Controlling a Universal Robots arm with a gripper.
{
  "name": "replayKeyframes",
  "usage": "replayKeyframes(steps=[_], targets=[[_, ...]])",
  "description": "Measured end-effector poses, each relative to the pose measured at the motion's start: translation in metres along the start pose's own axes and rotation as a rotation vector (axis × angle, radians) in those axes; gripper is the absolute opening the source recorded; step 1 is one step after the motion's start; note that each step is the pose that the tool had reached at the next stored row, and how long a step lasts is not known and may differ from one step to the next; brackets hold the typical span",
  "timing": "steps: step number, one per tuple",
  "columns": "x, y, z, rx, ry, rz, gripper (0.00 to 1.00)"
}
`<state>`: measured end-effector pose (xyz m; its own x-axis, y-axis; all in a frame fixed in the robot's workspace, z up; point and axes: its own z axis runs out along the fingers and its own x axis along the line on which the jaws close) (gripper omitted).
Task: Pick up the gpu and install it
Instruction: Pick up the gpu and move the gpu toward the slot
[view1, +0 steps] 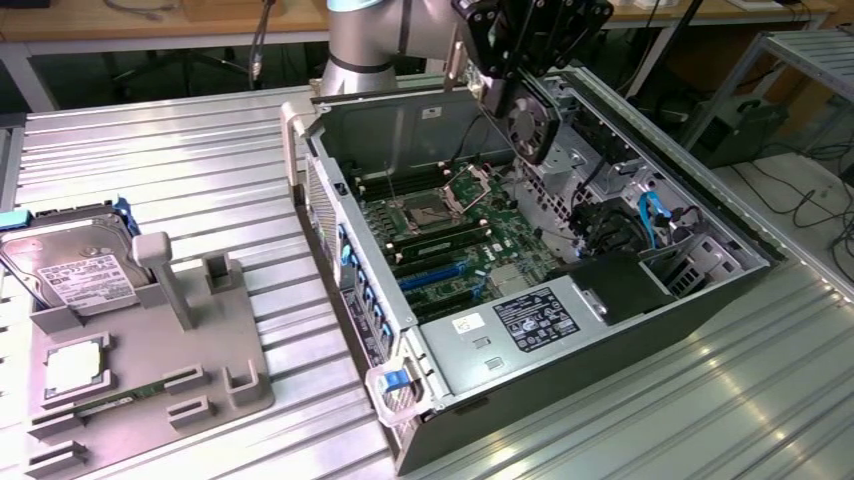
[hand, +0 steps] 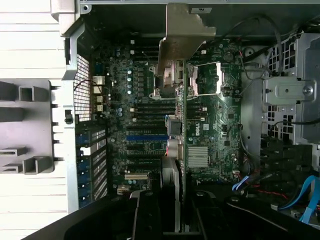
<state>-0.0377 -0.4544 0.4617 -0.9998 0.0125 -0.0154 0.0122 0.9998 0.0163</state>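
The gpu (hand: 177, 50) in the gripper (hand: 172, 202) is a thin green board with a dull silver metal plate at one end. Under the gripper, the computer case (view1: 694, 330) is grey metal inside and smooth black outside. Far from the gripper, the table (view1: 174, 150) is shiny ribbed metal, the holder (view1: 200, 350) is matt grey plastic, and the hard drive (view1: 74, 265) is shiny metal with a white paper label.
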Motion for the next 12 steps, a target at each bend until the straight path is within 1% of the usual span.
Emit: replayKeyframes(steps=[12], targets=[[-0.018,0.0002,0.0008,-0.0001,0.0,0.0,0.28]])
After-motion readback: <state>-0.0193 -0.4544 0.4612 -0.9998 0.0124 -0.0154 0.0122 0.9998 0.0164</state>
